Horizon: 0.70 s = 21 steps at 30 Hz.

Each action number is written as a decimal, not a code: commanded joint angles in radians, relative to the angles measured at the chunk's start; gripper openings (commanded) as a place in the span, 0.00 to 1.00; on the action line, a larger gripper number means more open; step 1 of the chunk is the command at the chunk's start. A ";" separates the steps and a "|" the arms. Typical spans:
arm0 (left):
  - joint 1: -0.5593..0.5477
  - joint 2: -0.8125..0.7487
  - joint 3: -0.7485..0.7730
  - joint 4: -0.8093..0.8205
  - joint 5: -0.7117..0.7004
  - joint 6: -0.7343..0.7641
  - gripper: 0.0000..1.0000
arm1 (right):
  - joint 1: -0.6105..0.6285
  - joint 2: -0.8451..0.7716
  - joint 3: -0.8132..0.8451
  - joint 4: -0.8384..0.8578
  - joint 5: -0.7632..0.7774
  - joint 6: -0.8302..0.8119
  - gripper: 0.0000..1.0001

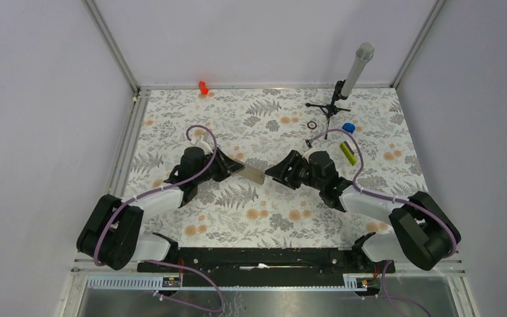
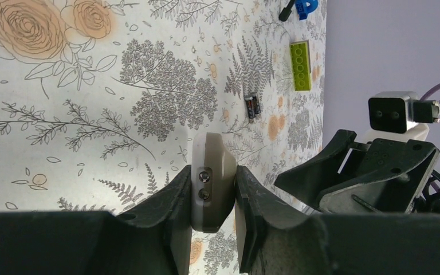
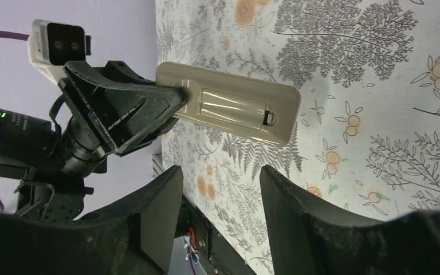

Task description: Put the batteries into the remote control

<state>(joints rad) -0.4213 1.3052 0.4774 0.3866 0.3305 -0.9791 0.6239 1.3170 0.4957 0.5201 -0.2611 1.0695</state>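
Left gripper [image 2: 212, 182] clamps the remote control [image 1: 253, 176], battery cover [image 3: 232, 109] shut — opening likely comes first. Right gripper [image 3: 217, 175], agape at its 3 o'clock, should slide that cover off.

Remote [image 1: 253, 175] is over mid-table, clamped in the left gripper [image 1: 236, 168]. The right gripper [image 1: 276, 173] stands just right of it, apart. A battery [image 2: 252, 106] lies on the table [image 1: 171, 132], towards the green brick. Ring [image 1: 312, 124] and cap [image 1: 348, 127] lie behind.

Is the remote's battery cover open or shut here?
Shut. On the remote held in the left tool, the right wrist view shows the battery cover sitting flush, its latch tab seated.
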 commanded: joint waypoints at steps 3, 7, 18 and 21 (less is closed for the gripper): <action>-0.004 0.054 -0.031 0.143 0.031 0.040 0.00 | 0.005 0.112 0.032 0.138 -0.025 0.021 0.57; -0.008 0.064 -0.019 0.110 0.041 0.080 0.00 | 0.007 0.172 0.039 0.188 -0.026 0.030 0.49; -0.025 0.072 0.043 -0.093 -0.033 0.155 0.00 | 0.017 0.315 0.094 0.217 -0.058 0.048 0.45; -0.029 0.082 0.042 -0.094 -0.042 0.158 0.00 | 0.019 0.329 0.092 0.205 -0.054 0.059 0.45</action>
<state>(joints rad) -0.4419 1.3758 0.4984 0.3378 0.3313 -0.8726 0.6300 1.6276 0.5587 0.6903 -0.3065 1.1126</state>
